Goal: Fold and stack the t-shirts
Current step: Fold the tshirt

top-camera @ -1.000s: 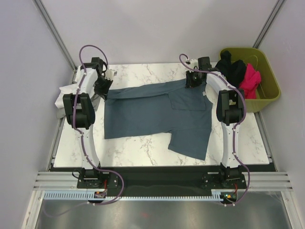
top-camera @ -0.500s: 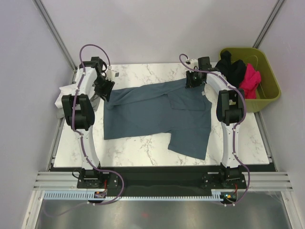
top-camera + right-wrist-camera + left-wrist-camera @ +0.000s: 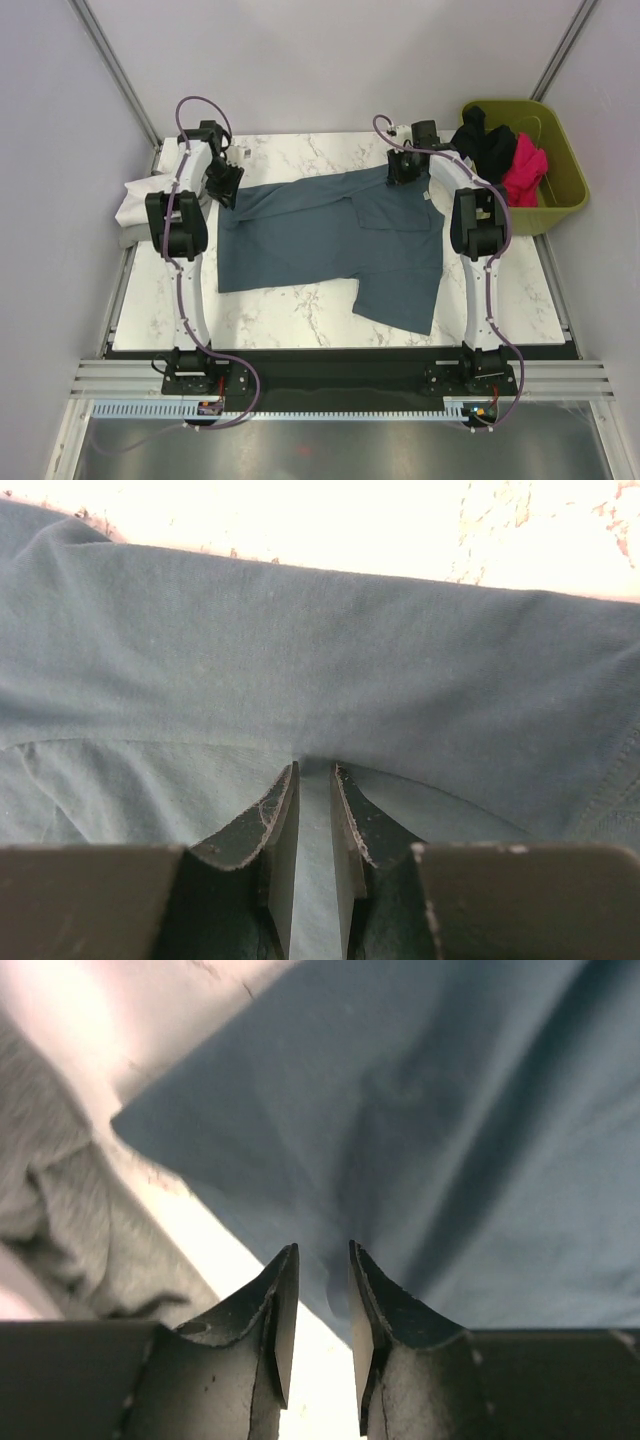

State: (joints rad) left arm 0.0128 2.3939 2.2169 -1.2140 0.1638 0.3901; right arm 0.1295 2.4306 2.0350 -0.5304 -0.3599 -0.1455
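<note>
Reaching to the far half of the table (image 3: 290,305), both arms stretch forward from their bases at the near edge, elbows raised and wrists bent down onto the cloth. Left gripper (image 3: 228,186) sits at the far-left corner of the blue-grey shirt (image 3: 330,235); in the left wrist view its fingers (image 3: 283,1300) stand nearly together with only a thin slit between them, and the cloth lies beyond their tips, so the corner is not held. Right gripper (image 3: 400,172) sits at the shirt's far edge, right of centre; in the right wrist view its two fingers (image 3: 282,820) are slightly parted over the same cloth, a strip of it visible between the pads. The shirt lies spread across the middle of the white marbled tabletop, mostly flat, one part hanging toward the near-right side. A white shirt (image 3: 135,200) lies bunched at the left table edge, just beside the left arm's elbow, apart from the blue-grey one. An olive-green bin (image 3: 565,170) stands off the far-right corner of the table, holding a black shirt (image 3: 487,140) and a pink shirt (image 3: 522,170), the black one reaching over its left rim. Plain pale walls enclose the cell on three sides; a metal rail (image 3: 330,380) carries the arm bases.
</note>
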